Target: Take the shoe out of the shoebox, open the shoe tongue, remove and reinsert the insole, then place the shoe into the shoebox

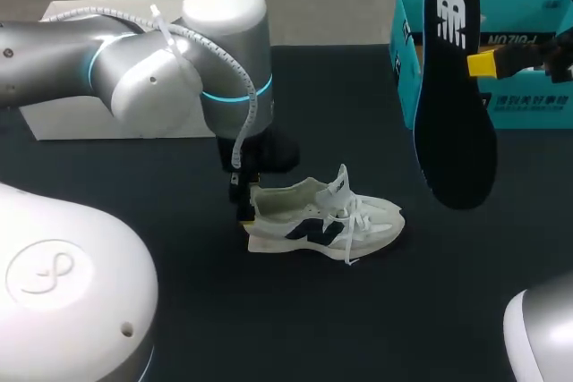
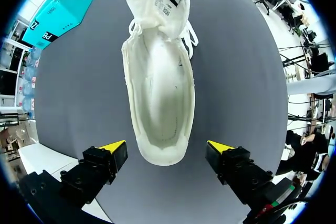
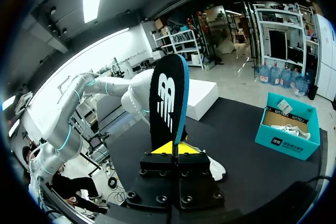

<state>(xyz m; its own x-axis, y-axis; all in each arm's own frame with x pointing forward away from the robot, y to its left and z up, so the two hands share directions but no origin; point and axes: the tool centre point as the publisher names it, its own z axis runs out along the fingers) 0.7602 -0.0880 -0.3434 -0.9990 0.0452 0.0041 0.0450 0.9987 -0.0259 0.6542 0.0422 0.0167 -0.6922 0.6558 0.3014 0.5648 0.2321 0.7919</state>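
Head view: your right hand (image 1: 481, 63) is closed tight on the insole (image 1: 457, 105), its yellow tips pinching one long edge about a third of the way down. It holds the insole upright in the air, in front of the shoebox (image 1: 528, 51). The insole is a flat, long oval, matte black with a white mark near its top and a thin blue rim.

Your left hand (image 2: 167, 146) is spread wide and holds nothing. One finger stands on either side of the heel of the shoe (image 2: 160, 93), and a strip of bare tabletop (image 2: 68, 103) shows between each finger and the shoe, so neither touches it.

The shoe stands on its sole on the dark, smooth tabletop, near the middle, well apart from the shoebox. It is a pale cream trainer of soft mesh with a dark side mark and loose white laces. Its tongue is pulled up and forward. From the left wrist view you look straight into it and see a pale, bare inner floor with stitching round the rim.

The shoebox is teal cardboard and open-topped, and it sits at the far right of the tabletop.
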